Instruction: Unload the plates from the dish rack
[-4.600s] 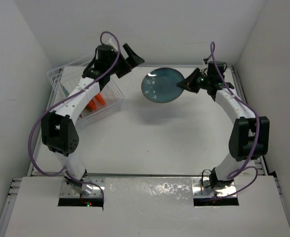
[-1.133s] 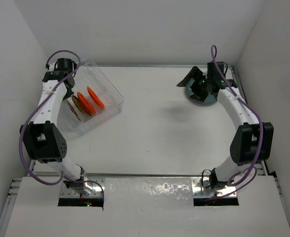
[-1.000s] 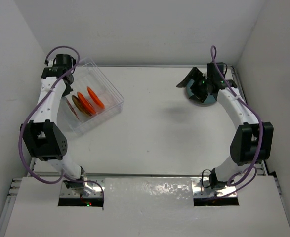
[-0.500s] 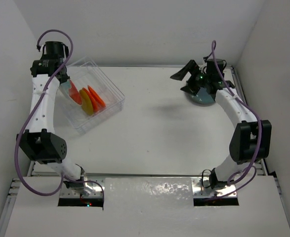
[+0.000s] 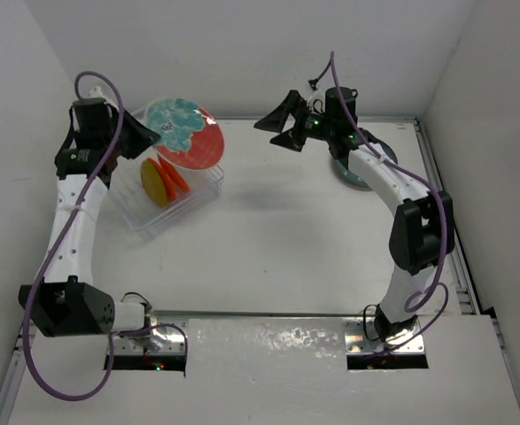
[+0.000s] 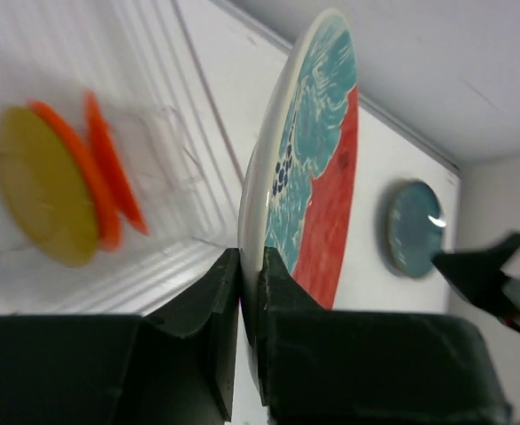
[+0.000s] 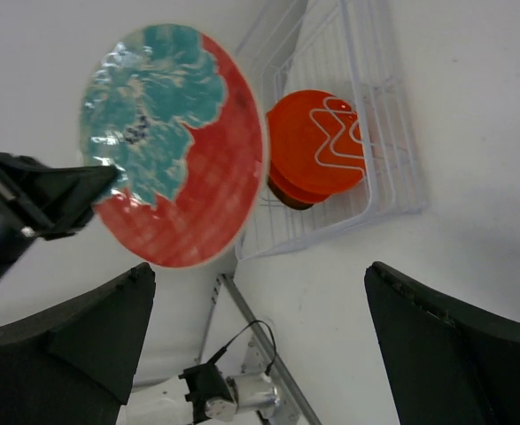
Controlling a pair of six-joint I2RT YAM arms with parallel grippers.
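White-walled cell, white table (image 5: pixel 286 248). Item one: clear dish rack (image 5: pixel 144 217), far-left corner, with two orange plates (image 5: pixel 176 177) and one yellow plate (image 5: pixel 156 186) standing on edge in its slots. Item two: teal-and-red plate (image 5: pixel 185 133), out of the rack and raised in the air above its far right corner, face tilted toward the middle of the table; half a second ago it was being lifted out of the rack. Left hand (image 6: pixel 249 266): clamped on that plate's rim, edge pinched between both fingers. Item three: plain teal plate (image 5: pixel 353 177), flat on the table at far right, released. Right hand (image 5: pixel 280 127): empty, jaws spread wide, swung away from the plain teal plate toward the raised one. Reading: second plate extracted, handover to the right arm probably next; three plates left to unload.
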